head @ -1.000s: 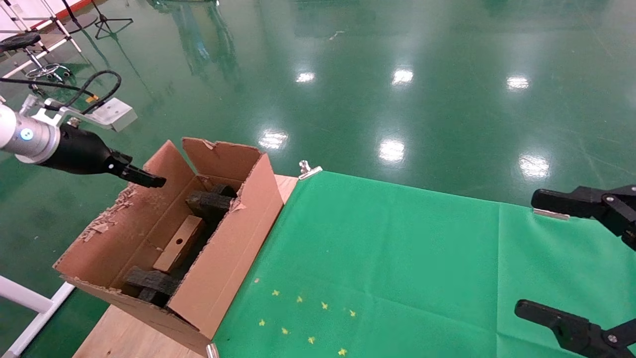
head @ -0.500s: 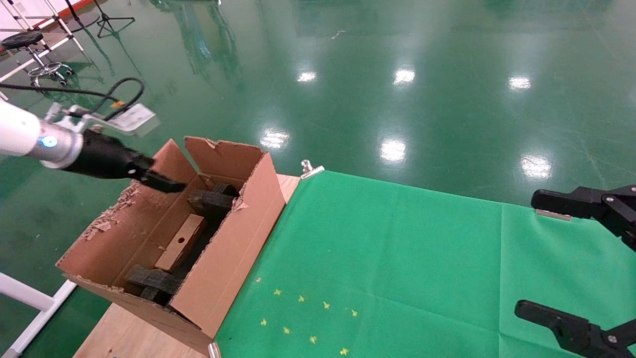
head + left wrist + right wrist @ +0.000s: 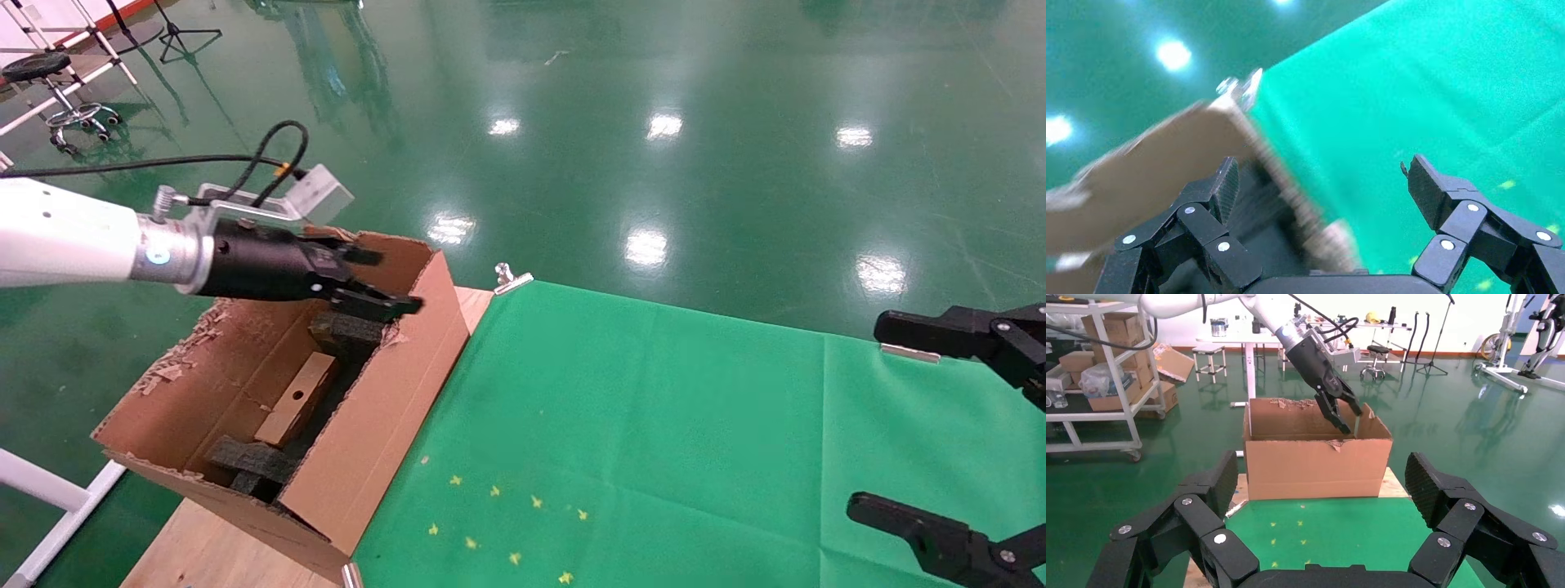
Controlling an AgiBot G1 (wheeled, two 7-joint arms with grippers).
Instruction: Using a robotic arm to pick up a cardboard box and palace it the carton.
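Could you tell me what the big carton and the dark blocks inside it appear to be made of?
The carton looks like matte brown corrugated cardboard: its ragged torn edges show a fibrous core. The black blocks seem to be coarse foam, judging by their rough, porous, non-reflective surface.

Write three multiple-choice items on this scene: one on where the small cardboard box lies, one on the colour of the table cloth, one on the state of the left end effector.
1. Where is the cardboard box?
A. On the cloth
B. Inside the carton
C. Held by the right end effector

2. What colour is the cloth on the table?
A. Green
B. Red
C. White

3. What state is the left end effector in?
A. Shut on the cardboard box
B. Open and empty, over the carton's far end
C. Out of view

Answers:
1 B: the head view shows it lying in the carton between the black foam blocks.
2 A: the cloth is green, with small yellow marks.
3 B: the left wrist view shows its fingers spread wide with nothing between them. The right end effector is parked at the table's right edge.
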